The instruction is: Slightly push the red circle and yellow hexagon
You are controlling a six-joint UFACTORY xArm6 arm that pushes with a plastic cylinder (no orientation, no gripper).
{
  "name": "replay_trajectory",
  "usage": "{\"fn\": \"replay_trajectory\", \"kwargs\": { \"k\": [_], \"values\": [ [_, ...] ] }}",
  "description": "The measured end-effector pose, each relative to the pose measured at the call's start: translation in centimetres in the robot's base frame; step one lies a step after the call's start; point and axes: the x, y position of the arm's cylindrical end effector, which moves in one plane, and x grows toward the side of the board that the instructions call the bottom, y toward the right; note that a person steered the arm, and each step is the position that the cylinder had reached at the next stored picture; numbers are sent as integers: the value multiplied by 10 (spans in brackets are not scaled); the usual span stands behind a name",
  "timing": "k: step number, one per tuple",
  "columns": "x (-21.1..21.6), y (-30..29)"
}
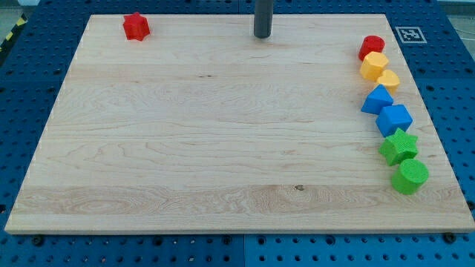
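Rod (263,18): upper length cut off by the view's top edge; only the lower stretch down to my tip (263,36) visible.
Red circle (372,47): lower part hidden behind yellow hexagon (374,65).
Second yellow block (388,79): partly overlapped, shape not clear.
Blue blocks (378,100) (394,119): pressed together, exact shapes hard to tell.
Marker tag (407,34): pattern too small to read.
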Motion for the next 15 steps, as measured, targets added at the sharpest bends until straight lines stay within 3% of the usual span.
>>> {"fn": "replay_trajectory", "kwargs": {
  "k": [1, 3, 5, 8, 9, 11, 15],
  "values": [
    [-11, 2],
    [-34, 81],
    [-34, 114],
    [-17, 253],
    [21, 259],
    [56, 259],
    [77, 256]
  ]
}}
